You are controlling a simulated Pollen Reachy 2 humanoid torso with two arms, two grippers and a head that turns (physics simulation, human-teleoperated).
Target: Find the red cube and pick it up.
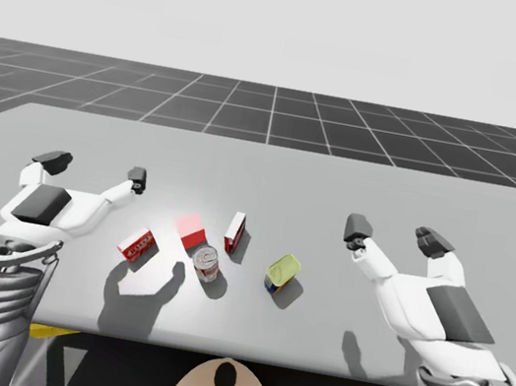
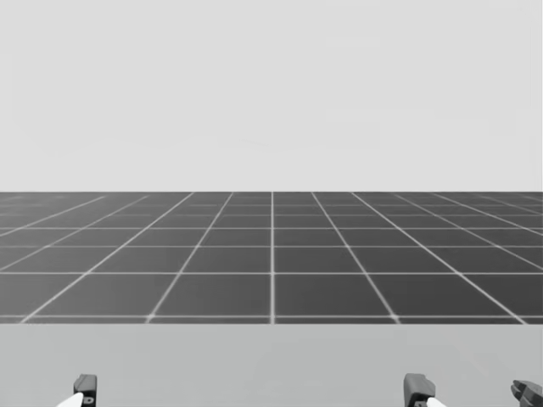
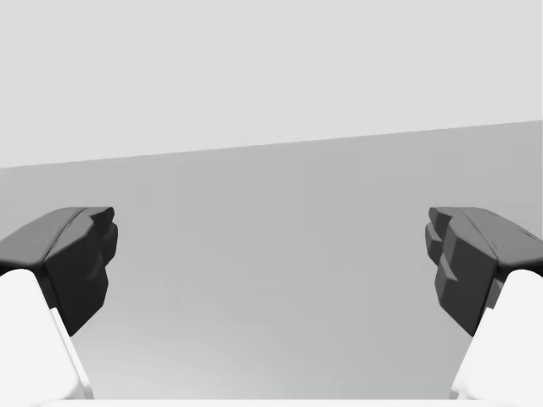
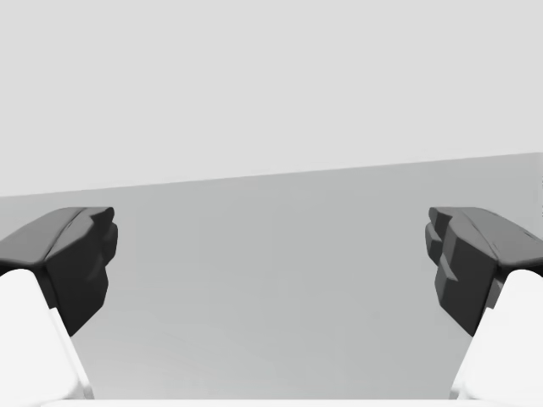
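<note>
Left fingers (image 1: 138,177) and right fingers (image 1: 359,229) spread wide, red cube (image 1: 191,231) between them, nearer the left, touching neither.

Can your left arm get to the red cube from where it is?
Probably yes. My left tool is open, and the red cube sits a little to its right with bare table between them. The flat red box lies nearer me, off that path.

Both your arms reach forward over the flat grey table (image 1: 262,169).
Your white left gripper (image 1: 94,167) hangs above the table's left part and your white right gripper (image 1: 395,235) above its right part, each with its dark fingers spread wide.
</note>
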